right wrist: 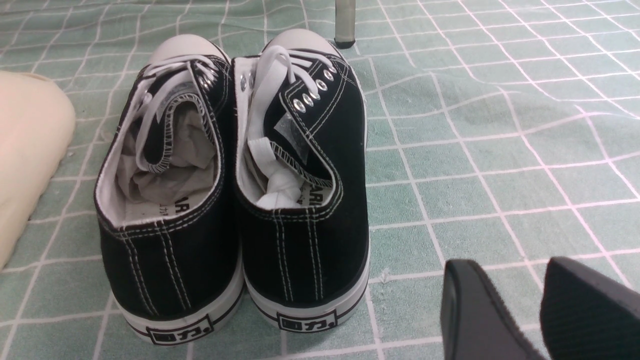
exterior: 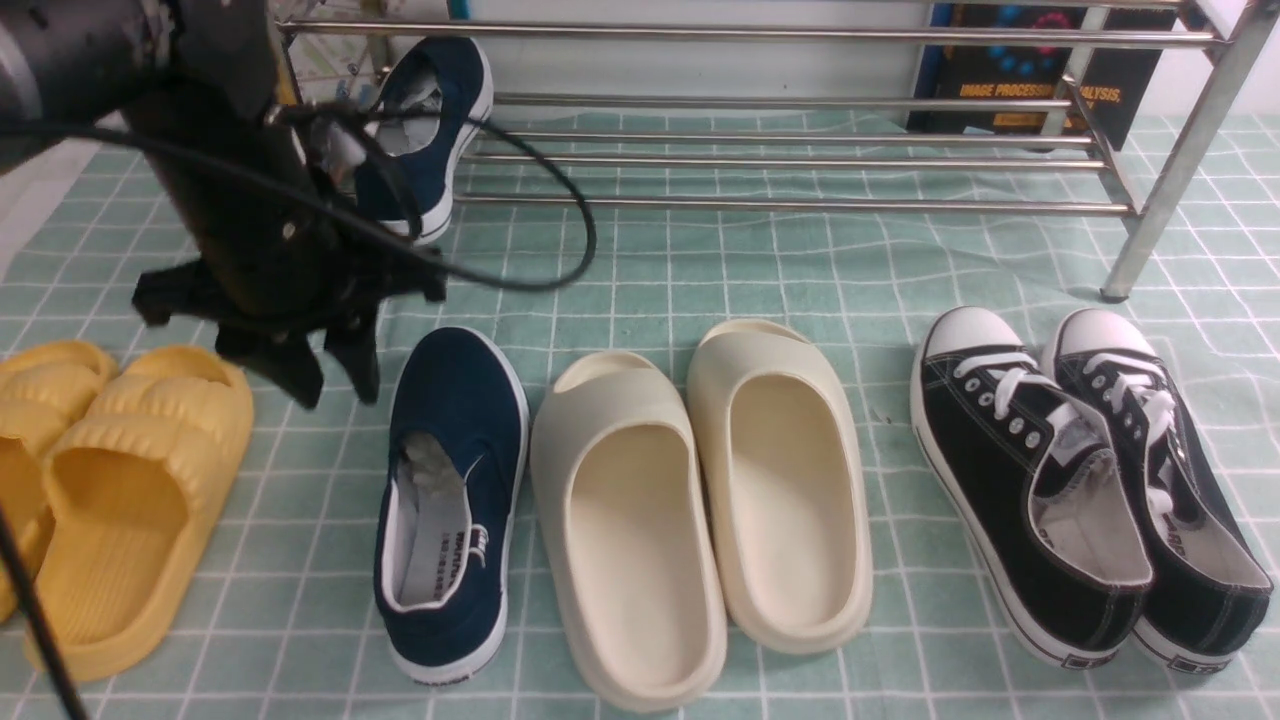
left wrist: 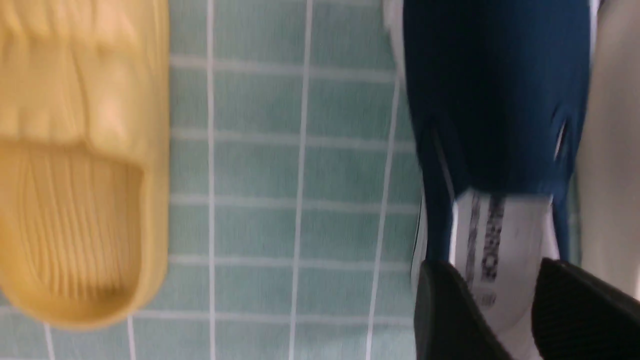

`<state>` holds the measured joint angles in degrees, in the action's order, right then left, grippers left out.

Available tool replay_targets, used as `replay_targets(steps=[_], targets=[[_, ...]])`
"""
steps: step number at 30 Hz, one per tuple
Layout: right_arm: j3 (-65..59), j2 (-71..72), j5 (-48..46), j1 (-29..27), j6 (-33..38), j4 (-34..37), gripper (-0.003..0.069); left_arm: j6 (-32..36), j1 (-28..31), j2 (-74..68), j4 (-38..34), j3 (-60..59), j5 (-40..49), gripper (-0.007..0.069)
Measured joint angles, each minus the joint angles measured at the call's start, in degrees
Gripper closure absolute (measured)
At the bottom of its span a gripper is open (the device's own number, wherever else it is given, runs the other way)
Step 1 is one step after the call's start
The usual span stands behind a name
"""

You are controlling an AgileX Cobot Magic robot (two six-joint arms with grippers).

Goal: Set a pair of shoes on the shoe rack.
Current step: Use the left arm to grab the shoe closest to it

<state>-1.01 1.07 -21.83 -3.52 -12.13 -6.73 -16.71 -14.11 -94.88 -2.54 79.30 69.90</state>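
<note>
One navy slip-on shoe (exterior: 432,130) lies tilted on the lower bars of the steel shoe rack (exterior: 800,205), at its left end. The other navy shoe (exterior: 455,480) stands on the green checked cloth, toe toward the rack. My left gripper (exterior: 335,395) is open and empty, pointing down just left of that shoe's toe. In the left wrist view the gripper (left wrist: 490,267) frames the shoe's (left wrist: 495,100) grey printed insole, apart from it. My right gripper (right wrist: 507,265) is open and empty over bare cloth, and is out of the front view.
Yellow slides (exterior: 130,490) lie left of the floor shoe and cream slides (exterior: 700,500) right of it, close by. Black lace-up sneakers (exterior: 1080,480) stand at the right, near the rack's right leg (exterior: 1165,190). The left arm's cable (exterior: 560,200) loops before the rack.
</note>
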Motion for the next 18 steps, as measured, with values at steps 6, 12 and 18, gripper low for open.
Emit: replay_targets(steps=[6, 12, 18], targets=[[0.0, 0.0, 0.0, 0.0, 0.0, 0.0, 0.0412, -3.9, -3.8, 10.3, -0.9, -18.7, -10.8, 0.0382], [0.0, 0.0, 0.0, 0.0, 0.0, 0.0, 0.0412, -4.7, -3.8, 9.3, -1.6, -25.5, -19.1, 0.0366], [0.0, 0.0, 0.0, 0.0, 0.0, 0.0, 0.0412, -4.3, -3.8, 4.9, -3.7, -25.9, -24.7, 0.0294]])
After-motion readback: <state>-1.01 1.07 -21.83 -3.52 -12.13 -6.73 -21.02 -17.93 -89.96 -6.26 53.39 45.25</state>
